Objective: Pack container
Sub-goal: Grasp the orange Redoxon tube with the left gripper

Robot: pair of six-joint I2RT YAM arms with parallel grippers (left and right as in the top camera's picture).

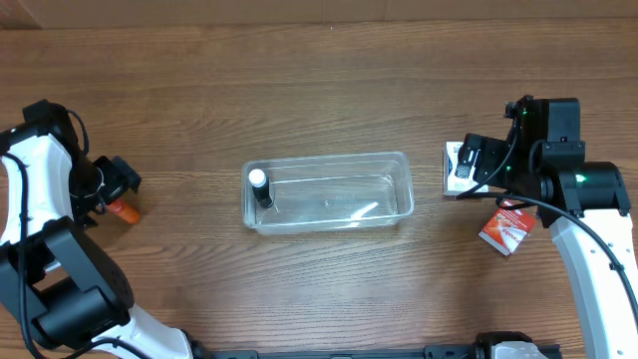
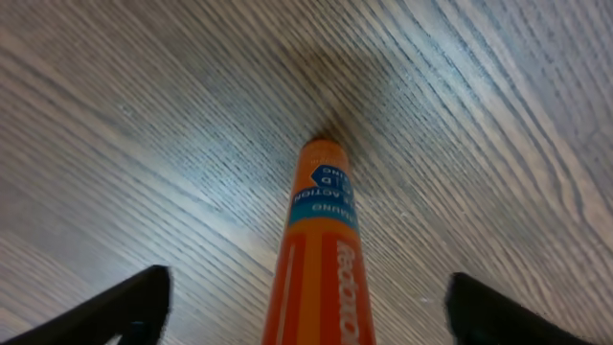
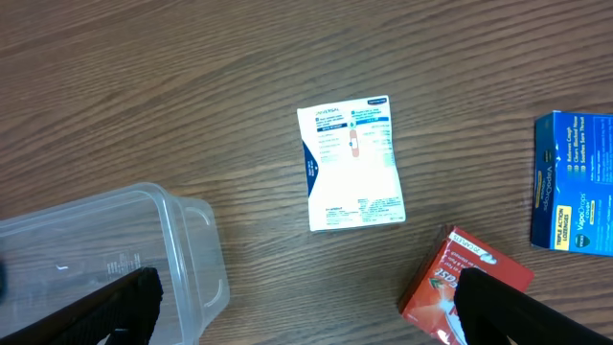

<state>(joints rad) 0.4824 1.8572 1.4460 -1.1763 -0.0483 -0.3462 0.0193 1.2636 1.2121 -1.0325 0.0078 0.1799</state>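
Observation:
The clear plastic container (image 1: 329,158) lies in the middle of the table with a small dark bottle with a white cap (image 1: 260,186) standing at its left end. My left gripper (image 1: 120,184) is open at the far left, its fingers (image 2: 306,307) on either side of an orange tube (image 2: 321,259) standing on the table, apart from it. The tube's lower part shows in the overhead view (image 1: 126,211). My right gripper (image 1: 467,165) is open and empty (image 3: 306,307) to the right of the container's corner (image 3: 182,240).
A white packet (image 3: 351,163) lies on the table under the right gripper, also in the overhead view (image 1: 453,160). A red box (image 3: 460,283) (image 1: 506,227) and a blue box (image 3: 573,182) lie to the right of it.

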